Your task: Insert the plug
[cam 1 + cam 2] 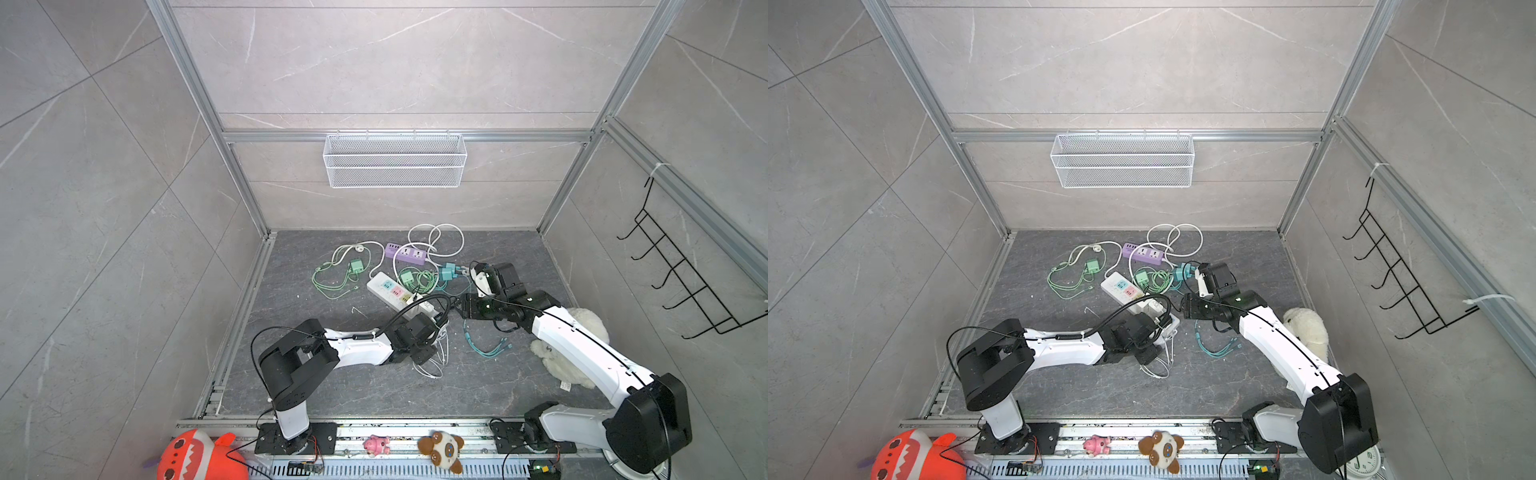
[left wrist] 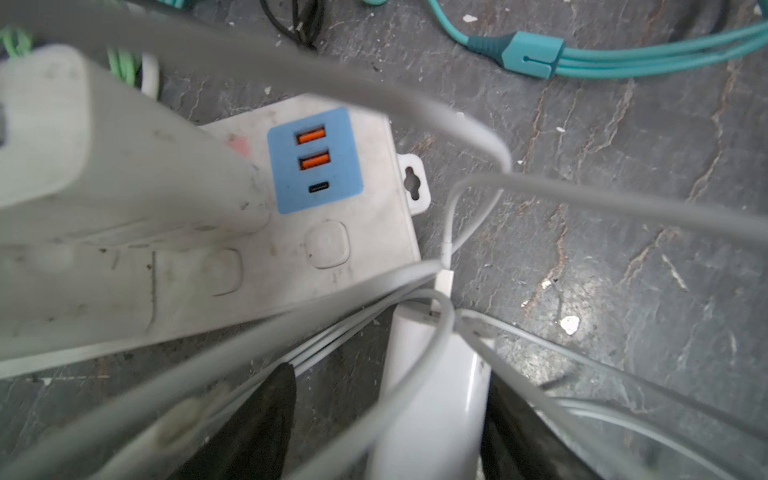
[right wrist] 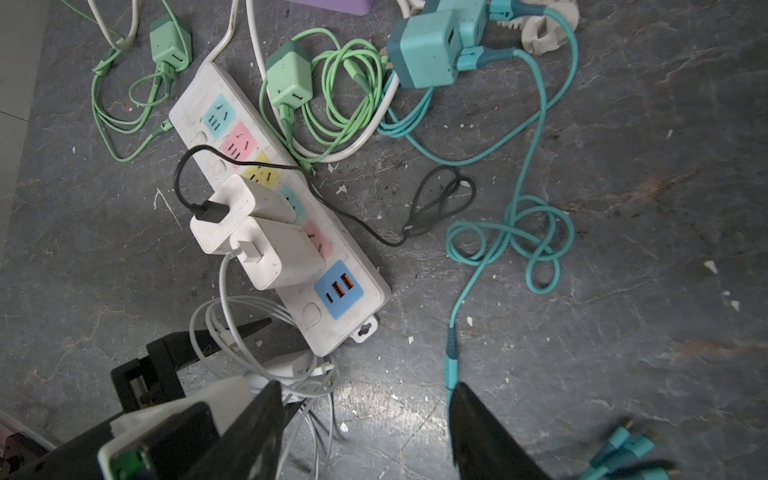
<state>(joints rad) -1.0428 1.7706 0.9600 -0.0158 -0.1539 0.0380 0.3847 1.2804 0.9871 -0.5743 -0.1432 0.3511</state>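
Left gripper (image 2: 390,370): jaws half open astride white cable plug (image 2: 434,374), one side touching, just off the USB end of the power strip (image 2: 291,270). Right gripper (image 3: 365,386): jaws apart, empty, nearby.

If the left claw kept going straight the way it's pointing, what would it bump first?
Probably the tangled white cable, looped right at the left gripper's fingertips. Just behind it sits the corner of the white power strip. Depth is hard to judge here.
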